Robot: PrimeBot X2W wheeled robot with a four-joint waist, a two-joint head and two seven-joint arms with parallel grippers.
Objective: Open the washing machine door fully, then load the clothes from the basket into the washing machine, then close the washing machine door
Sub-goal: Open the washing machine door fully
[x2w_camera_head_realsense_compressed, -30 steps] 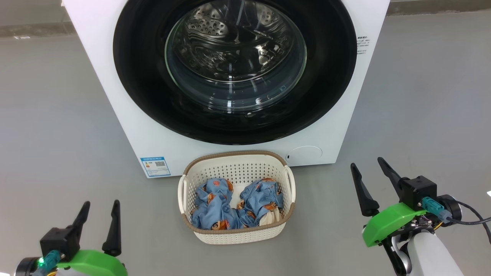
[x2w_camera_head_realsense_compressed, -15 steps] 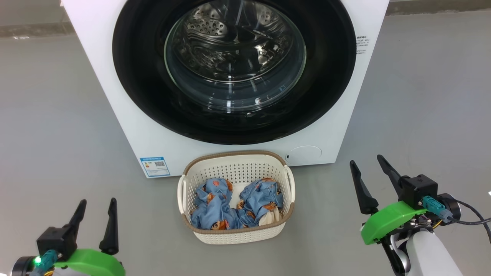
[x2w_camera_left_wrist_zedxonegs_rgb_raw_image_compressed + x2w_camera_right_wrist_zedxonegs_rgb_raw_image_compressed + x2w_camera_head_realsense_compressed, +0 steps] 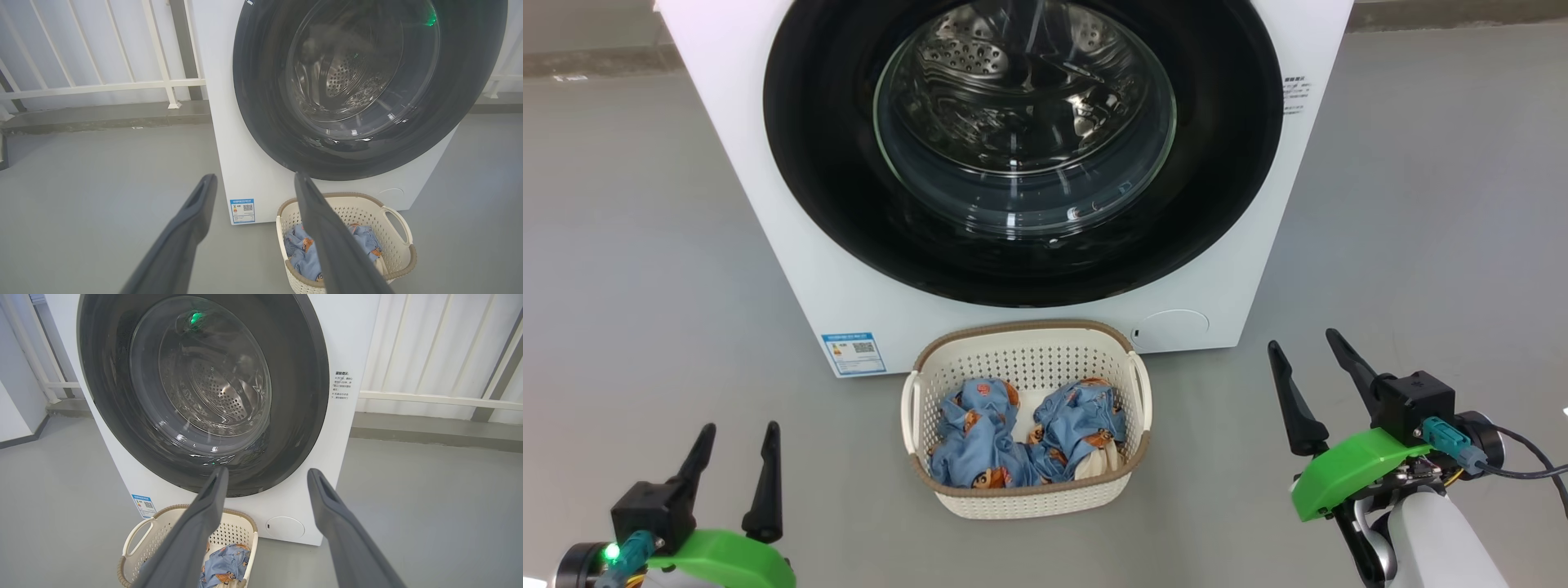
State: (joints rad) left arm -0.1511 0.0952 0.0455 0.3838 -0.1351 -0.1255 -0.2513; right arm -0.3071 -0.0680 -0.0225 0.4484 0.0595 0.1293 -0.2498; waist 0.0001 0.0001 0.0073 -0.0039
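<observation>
- Over the last second the right gripper (image 3: 1300, 340) has edged a little higher in the head view. The left gripper (image 3: 740, 426) shifted slightly to the left and is back about where it was. The washer (image 3: 768, 245), basket (image 3: 1025, 328) and clothes (image 3: 988, 445) lie as before.
- Left gripper: its fingers are spread wide with nothing between them. It hovers over the grey floor (image 3: 645, 286) at the lower left, well apart from the basket.
- Right gripper: its fingers are also spread wide and hold nothing. It is at the lower right, off to the basket's right and in front of the washer's right corner, touching neither.
- The door (image 3: 825, 163) is shut, flush on the washer's front. Its glass window (image 3: 1025, 122) shows the steel drum behind.
- The basket stands on the floor just in front of the washer, below the door's lower edge. It sits between the blue label (image 3: 854, 354) and the round cap (image 3: 1172, 331).
- The clothes lie bunched in the basket's bottom as two blue lumps, with a cream part by the right one.
- In the left wrist view one finger (image 3: 327, 237) crosses in front of the basket's left part, and a white railing (image 3: 102, 85) stands behind the washer.
- In the right wrist view one finger (image 3: 192, 539) overlaps the basket.
</observation>
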